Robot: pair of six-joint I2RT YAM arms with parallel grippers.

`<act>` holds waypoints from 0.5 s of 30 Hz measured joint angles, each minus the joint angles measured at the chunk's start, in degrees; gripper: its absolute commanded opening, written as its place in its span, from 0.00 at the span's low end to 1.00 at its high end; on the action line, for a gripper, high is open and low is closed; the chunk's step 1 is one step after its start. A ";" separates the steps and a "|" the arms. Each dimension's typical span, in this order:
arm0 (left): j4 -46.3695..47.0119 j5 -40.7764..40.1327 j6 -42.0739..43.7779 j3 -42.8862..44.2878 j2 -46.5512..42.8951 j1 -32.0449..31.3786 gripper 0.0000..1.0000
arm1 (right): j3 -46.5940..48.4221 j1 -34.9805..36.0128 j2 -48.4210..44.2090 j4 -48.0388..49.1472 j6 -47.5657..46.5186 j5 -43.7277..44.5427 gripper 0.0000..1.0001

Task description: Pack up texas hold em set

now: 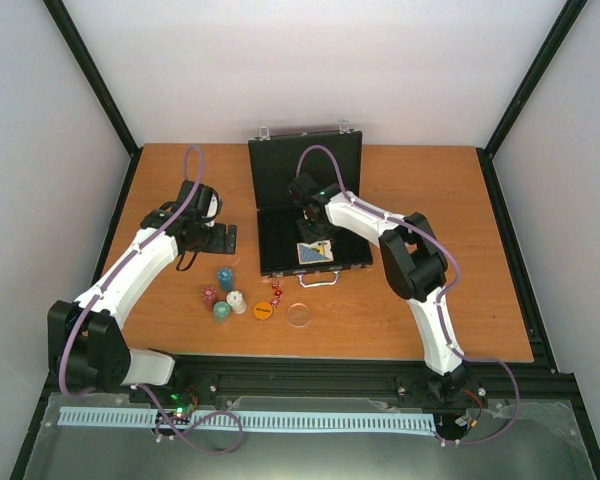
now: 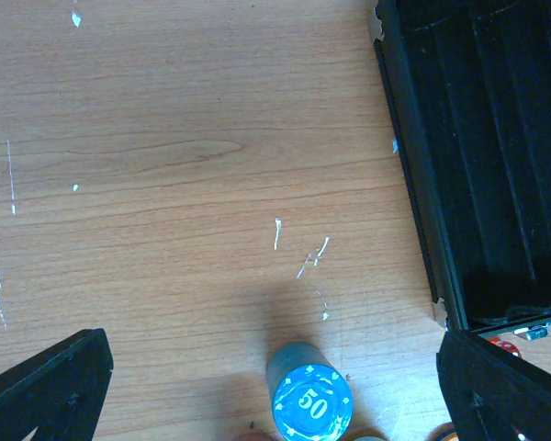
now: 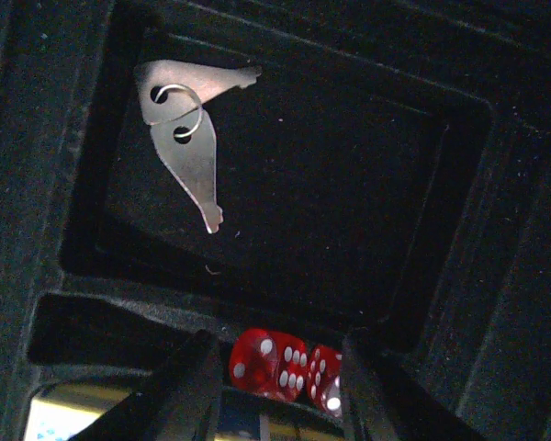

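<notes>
Black hinged briefcase with silver corners open mid-table, right gripper inside it, jaws partly apart around two red translucent dice, actual grip impossible to tell, left gripper spread wide above blue chip stack beside the case.

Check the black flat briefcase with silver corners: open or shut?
Open. The black silver-cornered briefcase has its lid swung back toward the far edge, exposing the moulded interior, and the blue-yellow card deck lies inside.

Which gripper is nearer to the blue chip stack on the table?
Left. The left gripper hangs open just beyond the blue chip stack, over bare table. The right gripper is farther off, down inside the open case.
</notes>
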 measured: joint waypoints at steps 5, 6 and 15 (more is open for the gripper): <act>0.02 0.00 0.00 0.00 0.00 0.00 1.00 | -0.68 0.00 -1.25 -0.50 -0.87 -0.46 0.42; 0.02 0.00 0.00 0.00 0.00 0.00 1.00 | -0.70 0.00 -1.55 -0.59 -1.03 -0.68 0.43; 0.02 -0.02 0.00 0.00 0.00 0.00 1.00 | 0.61 0.57 -5.84 -1.11 -2.56 -3.04 0.50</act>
